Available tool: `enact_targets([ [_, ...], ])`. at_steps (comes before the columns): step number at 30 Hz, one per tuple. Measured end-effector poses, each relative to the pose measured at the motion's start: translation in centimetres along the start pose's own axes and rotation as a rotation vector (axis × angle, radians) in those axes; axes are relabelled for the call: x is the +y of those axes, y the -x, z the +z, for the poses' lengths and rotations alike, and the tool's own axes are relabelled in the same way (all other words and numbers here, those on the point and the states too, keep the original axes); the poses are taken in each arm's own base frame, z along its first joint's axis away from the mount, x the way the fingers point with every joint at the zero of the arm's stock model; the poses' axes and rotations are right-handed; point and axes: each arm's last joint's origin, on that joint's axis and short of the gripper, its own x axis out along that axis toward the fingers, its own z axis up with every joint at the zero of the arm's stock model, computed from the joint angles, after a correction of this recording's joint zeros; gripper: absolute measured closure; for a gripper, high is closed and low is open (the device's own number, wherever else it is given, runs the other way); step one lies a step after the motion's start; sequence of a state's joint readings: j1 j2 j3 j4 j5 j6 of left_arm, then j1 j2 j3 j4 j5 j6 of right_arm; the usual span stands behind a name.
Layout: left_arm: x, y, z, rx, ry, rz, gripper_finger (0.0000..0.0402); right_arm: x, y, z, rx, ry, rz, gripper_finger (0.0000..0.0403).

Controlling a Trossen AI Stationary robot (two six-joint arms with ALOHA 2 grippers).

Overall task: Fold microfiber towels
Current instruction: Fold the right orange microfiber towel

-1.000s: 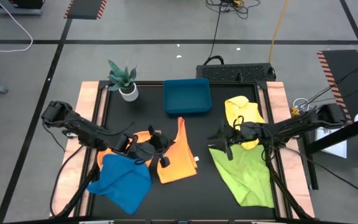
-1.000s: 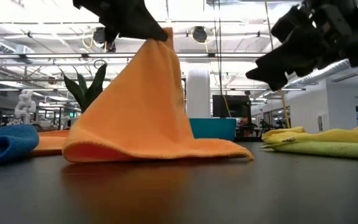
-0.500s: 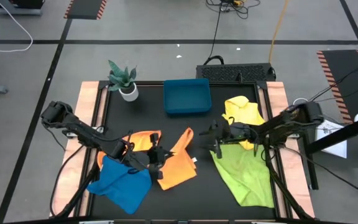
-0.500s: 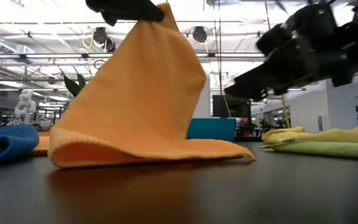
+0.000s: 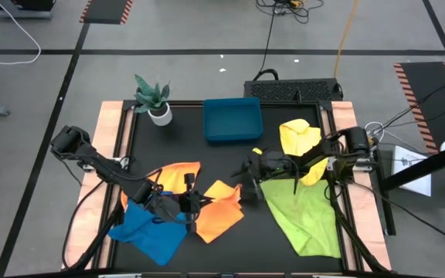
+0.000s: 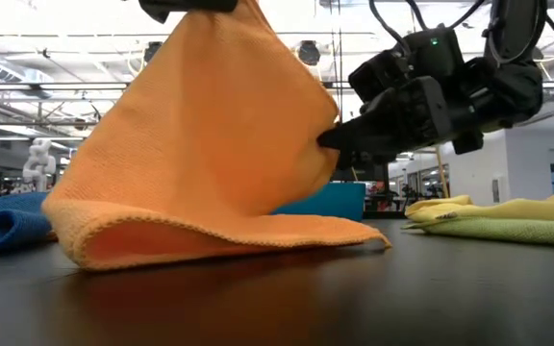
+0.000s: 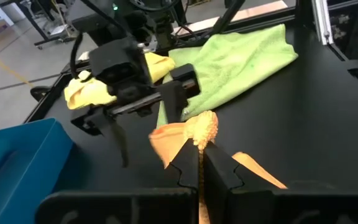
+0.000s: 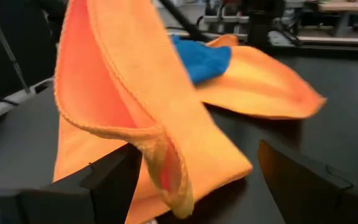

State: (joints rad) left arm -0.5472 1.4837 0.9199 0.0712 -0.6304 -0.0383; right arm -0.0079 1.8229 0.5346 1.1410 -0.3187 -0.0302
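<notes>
Left gripper (image 7: 201,163) pinches the orange towel (image 5: 221,208) aloft — right gripper (image 5: 247,179), fingers spread, flanks its edge

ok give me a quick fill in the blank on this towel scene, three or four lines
1. The left end effector is shut on the ____ towel, lifting a corner.
2. The right end effector is ____, its fingers either side of that towel's edge.
3. The teal tray holds ____ towels.
4. The lime green towel lies just below the ____ towel in the high view.

Missing words: orange; open; no; yellow
</notes>
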Motion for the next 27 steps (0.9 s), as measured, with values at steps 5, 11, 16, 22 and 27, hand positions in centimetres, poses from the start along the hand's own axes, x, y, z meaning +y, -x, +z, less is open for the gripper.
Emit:
enact_targets([
  [5, -0.2, 0.2, -0.2, 0.010, 0.002, 0.027, 0.0396, 0.6, 0.2, -0.7, 0.030, -0.013, 0.017, 0.0117],
  [11, 0.0, 0.2, -0.4, 0.026, 0.010, 0.080, 0.0396, 1.0, 0.7, -1.5, 0.063, -0.069, 0.024, 0.0168],
  [16, 0.1, 0.2, -0.4, 0.023, 0.015, 0.114, 0.0396, 1.0, 0.9, -1.5, 0.059, -0.100, 0.023, 0.0211],
  [22, 0.2, 0.2, -0.4, 0.022, 0.016, 0.149, 0.0396, 1.0, 0.9, -1.1, 0.016, -0.142, 0.023, 0.0253],
  [27, 0.3, 0.2, -0.4, 0.018, 0.022, 0.193, 0.0396, 1.0, 0.9, -0.8, -0.008, -0.169, 0.026, 0.0303],
])
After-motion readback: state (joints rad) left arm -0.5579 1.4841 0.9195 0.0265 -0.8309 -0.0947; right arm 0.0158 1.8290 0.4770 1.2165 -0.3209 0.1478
